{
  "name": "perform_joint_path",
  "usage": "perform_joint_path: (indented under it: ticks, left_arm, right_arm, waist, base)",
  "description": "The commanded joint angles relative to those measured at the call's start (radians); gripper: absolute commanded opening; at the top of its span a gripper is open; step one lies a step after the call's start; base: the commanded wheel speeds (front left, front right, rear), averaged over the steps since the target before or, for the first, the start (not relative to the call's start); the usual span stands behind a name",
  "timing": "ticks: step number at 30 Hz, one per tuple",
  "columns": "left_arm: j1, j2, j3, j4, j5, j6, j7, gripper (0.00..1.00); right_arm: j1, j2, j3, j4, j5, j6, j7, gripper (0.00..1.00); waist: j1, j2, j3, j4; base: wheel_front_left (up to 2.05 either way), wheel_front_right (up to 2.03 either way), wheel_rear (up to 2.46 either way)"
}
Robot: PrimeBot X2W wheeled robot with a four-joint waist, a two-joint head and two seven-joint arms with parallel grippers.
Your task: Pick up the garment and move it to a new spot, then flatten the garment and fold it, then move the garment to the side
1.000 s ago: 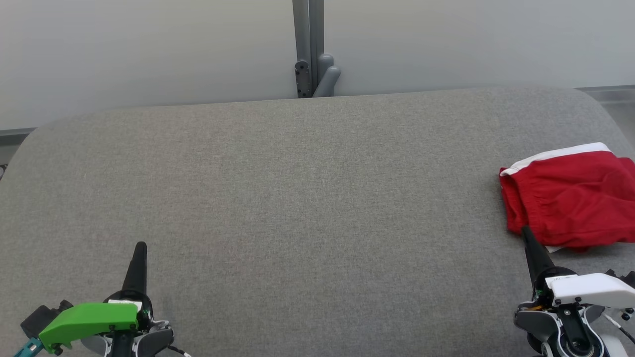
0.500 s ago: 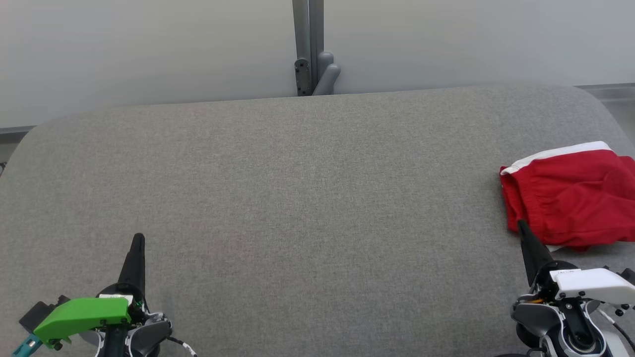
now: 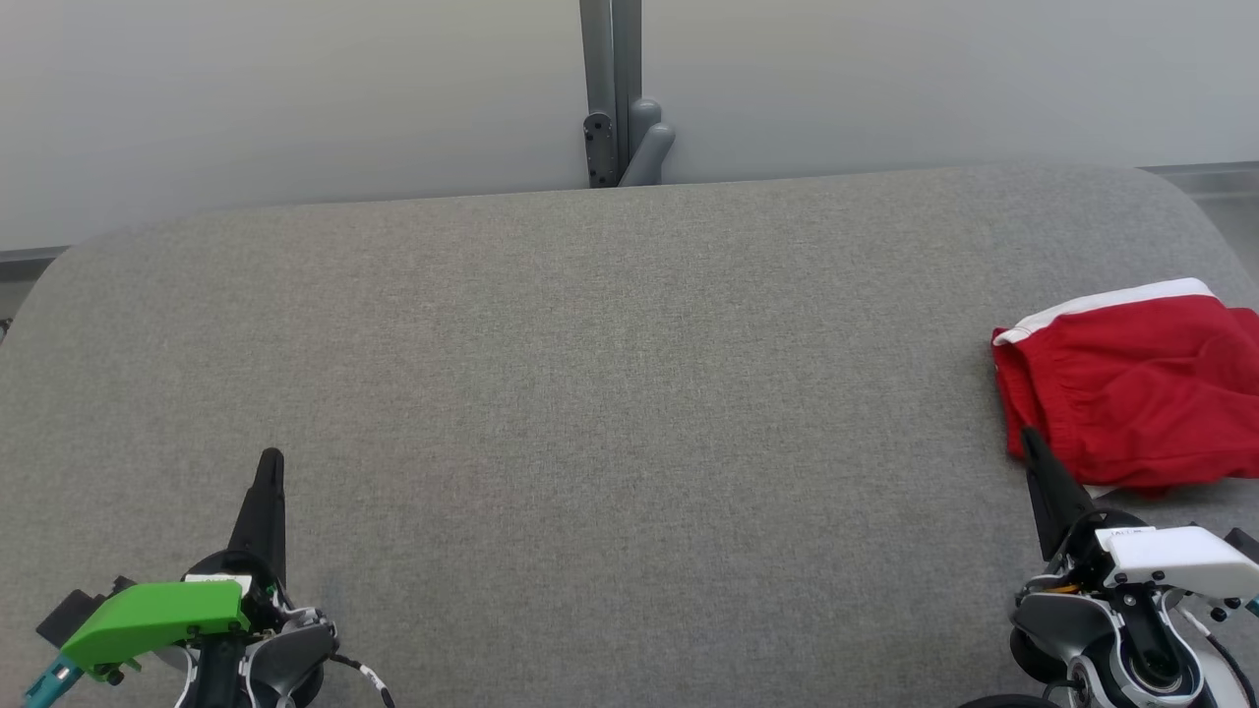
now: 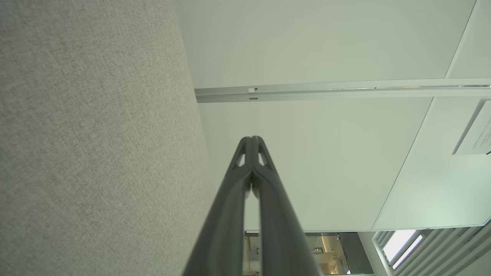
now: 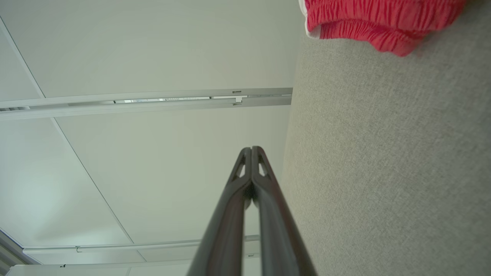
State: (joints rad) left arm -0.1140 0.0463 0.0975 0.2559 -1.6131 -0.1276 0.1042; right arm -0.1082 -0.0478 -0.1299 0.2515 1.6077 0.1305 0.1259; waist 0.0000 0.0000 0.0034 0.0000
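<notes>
Currently: garment [image 3: 1131, 393] unheld at three o'clock

The left gripper [image 3: 269, 462], seven o'clock over the grey padded surface [image 3: 629, 374]: fingers pressed together, holding nothing. The right gripper [image 3: 1031, 440], four o'clock: likewise closed and empty, tip just beside the garment's near-left corner; contact not determinable. Garment red, bunched, white band along its far edge.

The head camera is looking down on the grey fabric surface [image 3: 590, 344]. Both wrist cameras are sitting low beside it, tipped sideways, facing the white wall [image 4: 326, 50]. The head and right wrist cameras are both seeing the red shorts [image 3: 1131, 393].
</notes>
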Motion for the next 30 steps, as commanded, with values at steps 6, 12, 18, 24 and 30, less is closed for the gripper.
perform_joint_path:
  ticks: [6,12,18,24,30]
  left_arm:
    - [-0.011,0.007,0.004,-0.003,-0.002,-0.007,0.002,0.00]
    - [-0.011,0.007,0.004,-0.003,-0.002,-0.007,0.002,0.00]
    - [-0.011,0.007,0.004,-0.003,-0.002,-0.007,0.002,0.00]
    - [-0.011,0.007,0.004,-0.004,-0.002,-0.007,0.002,0.00]
    - [-0.011,0.007,0.004,-0.004,-0.002,-0.007,0.002,0.00]
  right_arm:
    - [-0.012,-0.005,0.001,-0.002,0.005,0.000,0.002,0.00]
    - [-0.012,-0.005,0.001,-0.002,0.005,0.000,0.002,0.00]
    - [-0.011,-0.005,0.001,-0.002,0.005,0.000,0.002,0.00]
    - [-0.011,-0.005,0.001,-0.002,0.005,0.000,0.002,0.00]
    - [-0.011,-0.005,0.001,-0.002,0.005,0.000,0.002,0.00]
  waist:
    - [0.0000,0.0000,0.000,0.000]
    - [0.0000,0.0000,0.000,0.000]
    - [0.0000,0.0000,0.000,0.000]
    - [0.0000,0.0000,0.000,0.000]
    - [0.0000,0.0000,0.000,0.000]
  base:
    - [0.00,0.00,0.00]
    - [0.00,0.00,0.00]
    - [0.00,0.00,0.00]
    - [0.00,0.00,0.00]
    - [0.00,0.00,0.00]
